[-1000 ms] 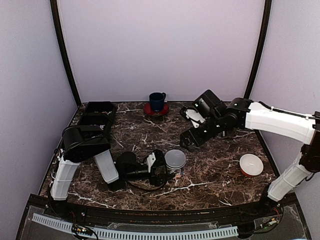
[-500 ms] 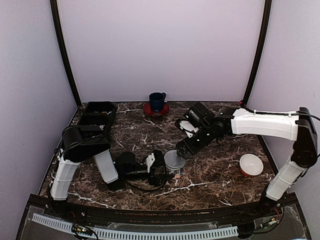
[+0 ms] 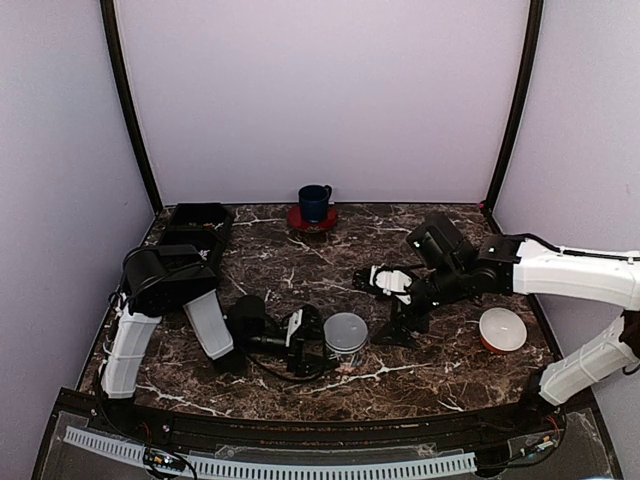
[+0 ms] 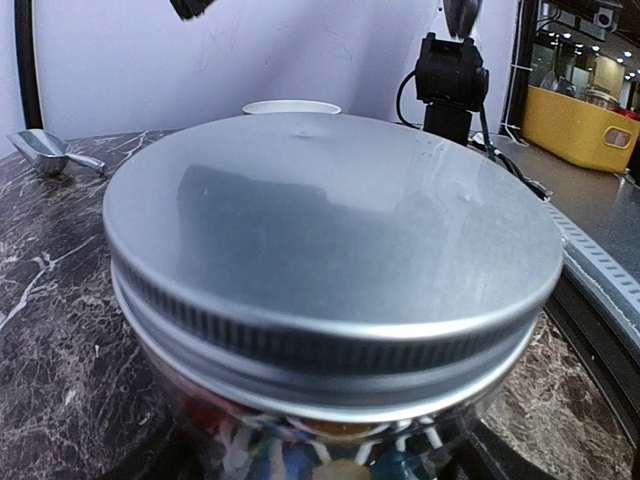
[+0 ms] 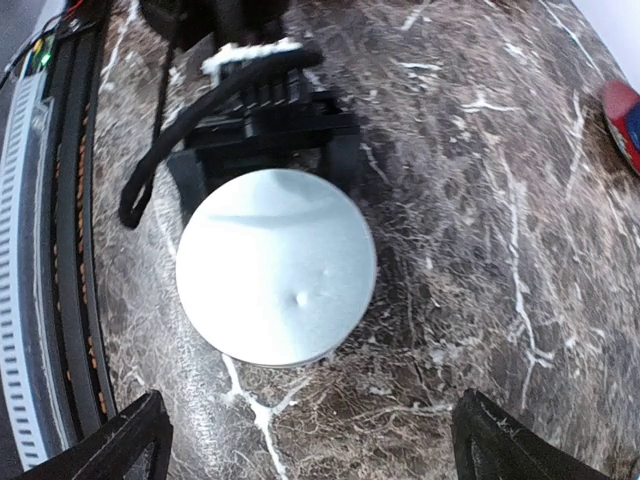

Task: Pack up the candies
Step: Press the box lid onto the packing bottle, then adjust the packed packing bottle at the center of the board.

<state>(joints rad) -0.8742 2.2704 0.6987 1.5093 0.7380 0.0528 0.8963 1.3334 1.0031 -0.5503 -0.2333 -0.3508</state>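
— Marbled dark table [image 3: 450,375], lilac walls. Where are the candies [image 4: 295,455]?
— Inside the clear jar [image 3: 348,352], glimpsed beneath its silver lid [image 4: 330,220] (on top, though I cannot tell if it is screwed tight).
— Why do the left jaws clasp the jar's body?
— To brace it, I judge, so it can't spin or slide.
— And the right jaws?
— Spread wide, holding nothing, hanging above and just beside the lid, probably placed to work on it.
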